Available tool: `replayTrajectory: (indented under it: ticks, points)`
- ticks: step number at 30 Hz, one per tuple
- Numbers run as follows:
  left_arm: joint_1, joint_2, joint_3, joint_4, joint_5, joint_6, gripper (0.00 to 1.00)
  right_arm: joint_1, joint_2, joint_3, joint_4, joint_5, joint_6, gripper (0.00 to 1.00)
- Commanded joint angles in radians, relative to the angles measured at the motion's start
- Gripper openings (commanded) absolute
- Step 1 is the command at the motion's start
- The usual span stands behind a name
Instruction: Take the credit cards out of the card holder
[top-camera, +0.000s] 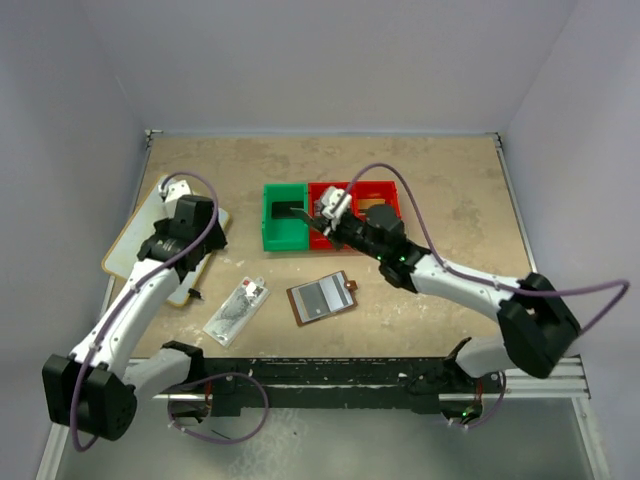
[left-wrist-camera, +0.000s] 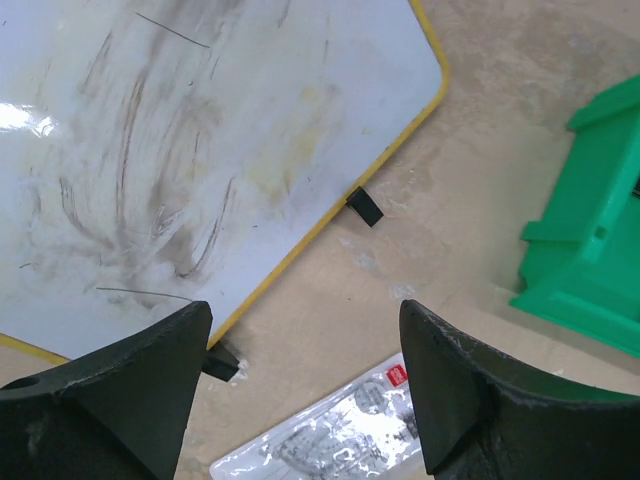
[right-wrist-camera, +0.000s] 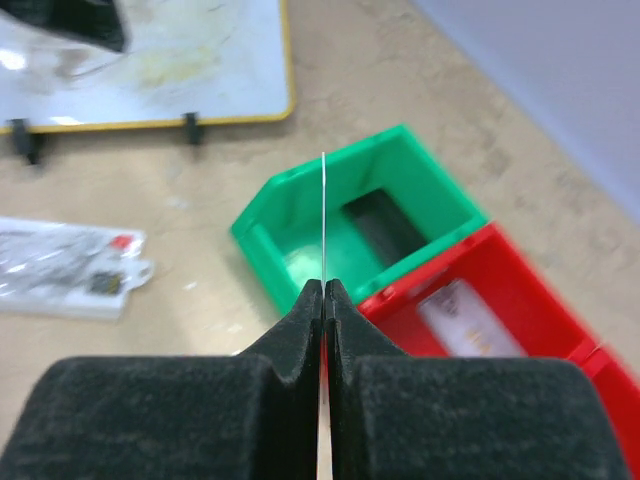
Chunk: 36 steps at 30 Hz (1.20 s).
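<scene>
A thin card (right-wrist-camera: 323, 215), seen edge-on, is being pinched between the tightly closed fingers of the right pincer (right-wrist-camera: 323, 290), which is being held above the green bin (right-wrist-camera: 290, 205) and the red bin (right-wrist-camera: 500, 260) touching it. The left pincer (left-wrist-camera: 305, 320) is being held wide open, gripping nothing, over the corner of a yellow-edged whiteboard (left-wrist-camera: 150, 150) and a clear packet (left-wrist-camera: 340, 430). The card holder (top-camera: 322, 298) is being seen lying open on the bench (top-camera: 450, 200), just right of that packet and apart from both pincers.
</scene>
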Motion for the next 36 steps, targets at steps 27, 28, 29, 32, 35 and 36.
replayTrajectory:
  ticks: [27, 28, 29, 32, 35, 36]
  points:
    - [-0.007, -0.258, -0.044, 0.110, 0.102, 0.078, 0.76, -0.005, 0.697, 0.849, -0.512, 0.142, -0.558, 0.02]
    - [-0.007, -0.259, -0.044, 0.108, 0.097, 0.076, 0.76, -0.005, 0.705, 0.855, -0.516, 0.143, -0.558, 0.02]
    - [-0.007, -0.261, -0.044, 0.107, 0.093, 0.075, 0.76, -0.004, 0.714, 0.869, -0.523, 0.143, -0.559, 0.03]
    - [-0.007, -0.266, -0.045, 0.105, 0.086, 0.073, 0.76, 0.000, 0.744, 0.904, -0.537, 0.163, -0.560, 0.04]
    - [-0.007, -0.273, -0.045, 0.104, 0.082, 0.073, 0.76, 0.006, 0.777, 0.945, -0.554, 0.191, -0.572, 0.05]
    - [-0.007, -0.271, -0.044, 0.103, 0.080, 0.071, 0.76, 0.008, 0.787, 0.957, -0.559, 0.197, -0.575, 0.05]
